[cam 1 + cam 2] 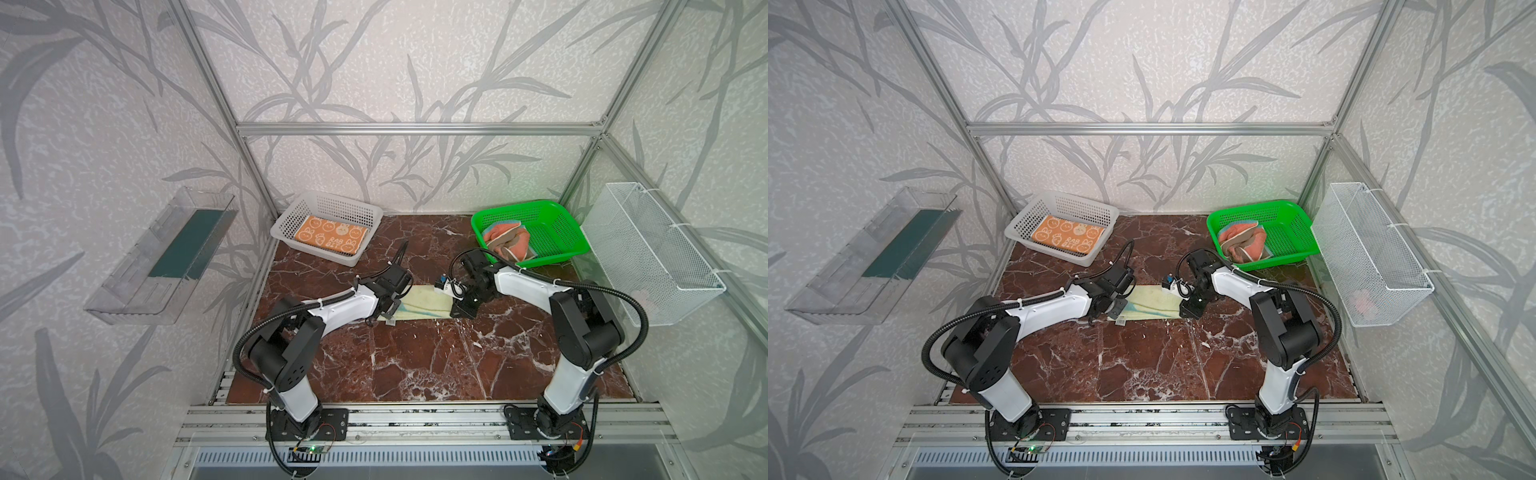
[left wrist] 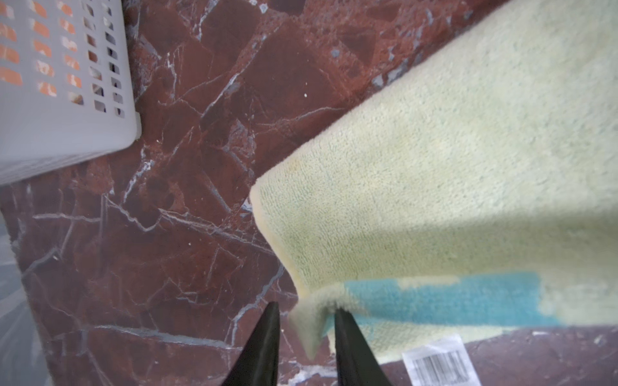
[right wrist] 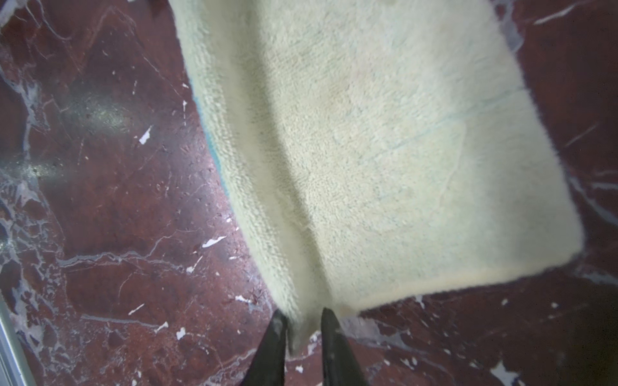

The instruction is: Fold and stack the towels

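The yellow towel (image 2: 434, 167) is soft looped terry cloth, matt and fuzzy, and the tabletop (image 1: 415, 357) under it looks like polished red-brown marble, smooth with a faint sheen. Beyond the towel, the white basket (image 1: 340, 210) is matt perforated plastic and the green basket (image 1: 552, 237) a shinier plastic. The label (image 2: 441, 361) at the towel's edge looks like slick printed paper.

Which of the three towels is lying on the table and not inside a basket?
The pale yellow towel, on the table. The orange towel lies in the white basket, and the salmon-pink towel is bunched in the green basket.
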